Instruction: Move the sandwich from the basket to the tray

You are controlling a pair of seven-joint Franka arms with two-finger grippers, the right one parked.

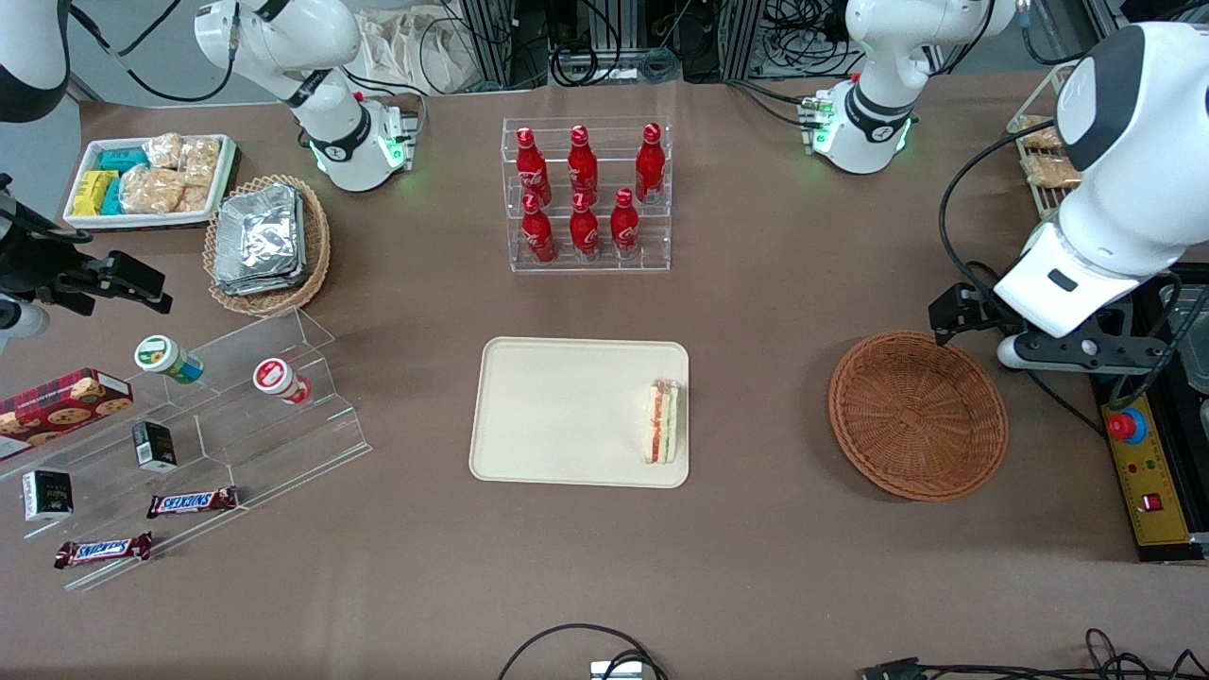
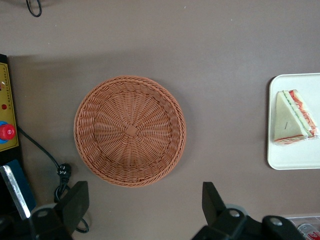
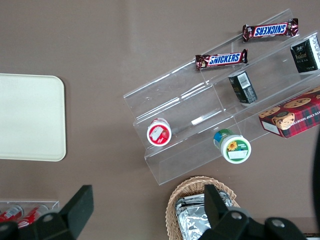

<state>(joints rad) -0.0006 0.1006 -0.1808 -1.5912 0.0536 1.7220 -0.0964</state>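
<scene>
Brown paper covers the worktop (image 1: 756, 312), and on it we see the sandwich (image 1: 663, 421) already lying on the tray (image 1: 557, 416), close to the tray edge that faces the basket (image 1: 918, 414). That basket is empty. Our pincer (image 2: 145, 205) hangs above the basket, wide open and holding nothing. We judge the placing done; only drawing the arm clear remains.
</scene>
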